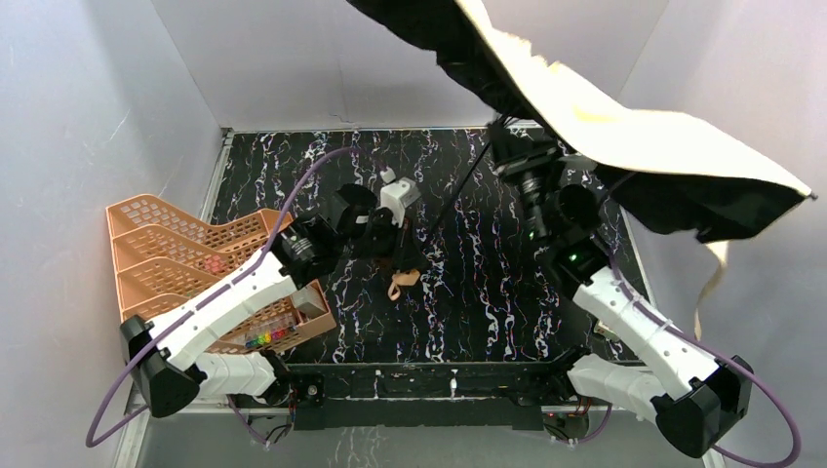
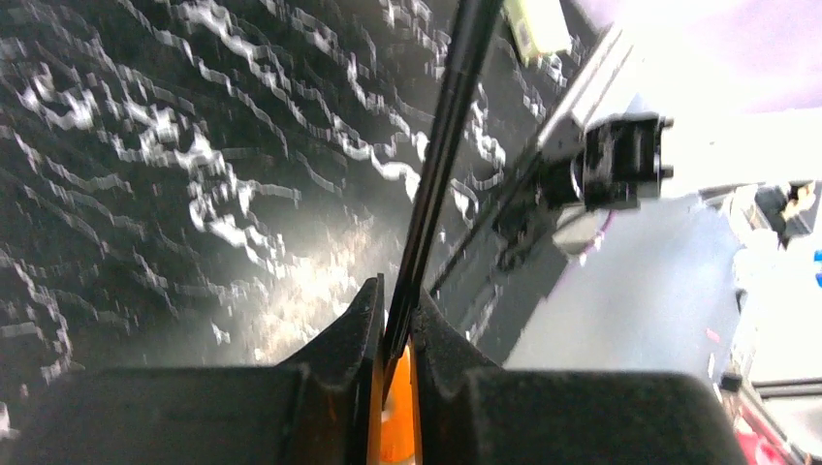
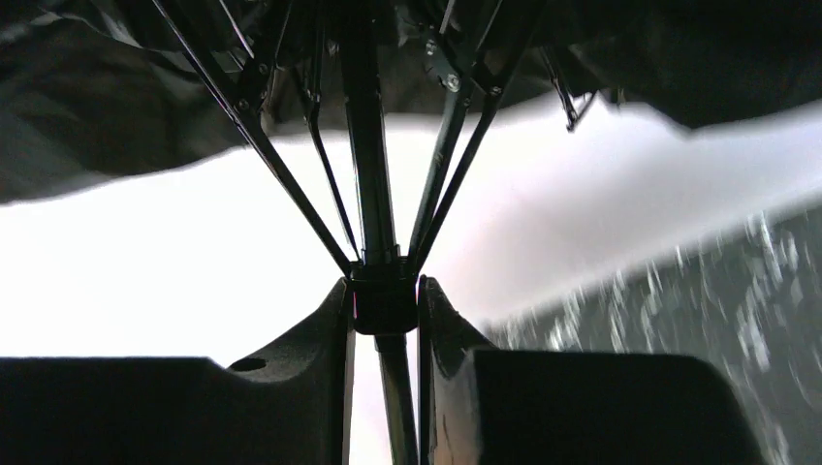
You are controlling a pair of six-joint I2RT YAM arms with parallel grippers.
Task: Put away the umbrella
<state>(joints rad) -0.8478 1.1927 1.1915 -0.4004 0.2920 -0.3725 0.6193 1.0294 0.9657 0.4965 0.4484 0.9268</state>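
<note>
The umbrella is fully spread and held off the worktop between both arms, its tan-backed canopy up at the far right and partly out of the top view. The left tool is closed tight on the thin black shaft low down, just above the small tan handle, which hangs near the worktop's middle. This looks like an anchoring grip, fixing the lower end. The right tool is clamped around the runner, the collar where the ribs meet the shaft. That is the part which must slide to collapse the canopy, so the hold seems chosen for pulling it down toward the handle. The umbrella's long axis runs along the shaft, slanting from the handle near the centre up and away to the far right, with the canopy's black inner face turned back toward the arms. The orange rack stands well apart at the left edge. Closing appears not yet begun.
</note>
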